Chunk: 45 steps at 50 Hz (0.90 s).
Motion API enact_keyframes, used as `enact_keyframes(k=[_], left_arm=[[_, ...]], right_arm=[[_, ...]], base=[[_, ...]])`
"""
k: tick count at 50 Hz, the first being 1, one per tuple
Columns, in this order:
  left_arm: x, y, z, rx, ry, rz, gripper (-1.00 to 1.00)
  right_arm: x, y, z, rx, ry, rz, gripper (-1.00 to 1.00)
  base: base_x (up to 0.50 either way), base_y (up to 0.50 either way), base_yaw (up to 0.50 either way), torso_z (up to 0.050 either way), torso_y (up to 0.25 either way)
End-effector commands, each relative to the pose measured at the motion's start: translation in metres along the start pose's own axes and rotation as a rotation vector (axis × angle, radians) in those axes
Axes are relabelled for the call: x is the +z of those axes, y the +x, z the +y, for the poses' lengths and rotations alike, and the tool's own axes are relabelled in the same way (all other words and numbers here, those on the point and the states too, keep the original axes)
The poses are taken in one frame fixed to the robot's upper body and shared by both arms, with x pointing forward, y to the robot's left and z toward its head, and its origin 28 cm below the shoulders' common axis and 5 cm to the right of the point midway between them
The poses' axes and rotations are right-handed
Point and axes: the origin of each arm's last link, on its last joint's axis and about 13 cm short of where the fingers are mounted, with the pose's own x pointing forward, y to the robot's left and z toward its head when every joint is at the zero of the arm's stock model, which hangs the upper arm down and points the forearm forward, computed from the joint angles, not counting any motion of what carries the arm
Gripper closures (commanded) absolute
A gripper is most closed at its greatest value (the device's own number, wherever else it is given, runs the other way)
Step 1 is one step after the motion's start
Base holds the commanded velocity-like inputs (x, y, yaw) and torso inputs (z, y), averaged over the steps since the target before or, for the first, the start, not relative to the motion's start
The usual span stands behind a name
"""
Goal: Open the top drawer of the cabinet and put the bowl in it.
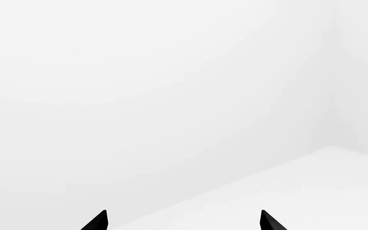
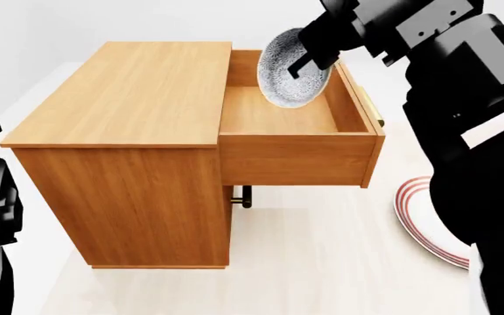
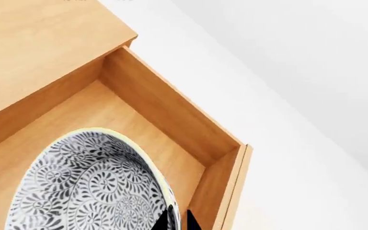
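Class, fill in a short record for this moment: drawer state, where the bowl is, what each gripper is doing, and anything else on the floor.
top drawer: pulled out of the cabinet, top drawer interior bare
bowl: bowl tilted on edge above the drawer, held at its rim, not yet set down
right gripper: right gripper shut on the bowl
left gripper: left gripper open, holding nothing, facing a blank white surface
lower handle: lower handle partly seen beneath the open drawer
plate: plate red-ringed, on the floor, partly hidden by the right arm

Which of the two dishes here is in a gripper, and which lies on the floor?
The blue-grey patterned bowl is pinched at its rim by the right gripper, tilted over the open top drawer. The red-ringed plate lies flat on the floor.
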Motion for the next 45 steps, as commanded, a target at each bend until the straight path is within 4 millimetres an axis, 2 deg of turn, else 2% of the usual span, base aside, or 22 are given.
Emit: enact_keyframes(k=[1,15,45], left_arm=[[0.0,0.0,0.0,-0.003,-0.004,-0.003,-1.0],[-0.001,0.0,0.0,-0.003,-0.008,-0.007,-1.0],[-0.001,0.0,0.001,-0.01,-0.015,-0.015,-1.0]], right_arm=[[-0.002,0.003,0.007,0.036,0.08,0.007,1.0],[-0.011,0.011,0.017,0.087,0.183,0.026,1.0],[-0.034,0.04,0.033,0.124,0.254,-0.028,1.0]], base=[[0.0,0.0,0.0,0.0,0.0],[0.0,0.0,0.0,0.0,0.0],[0.0,0.0,0.0,0.0,0.0]])
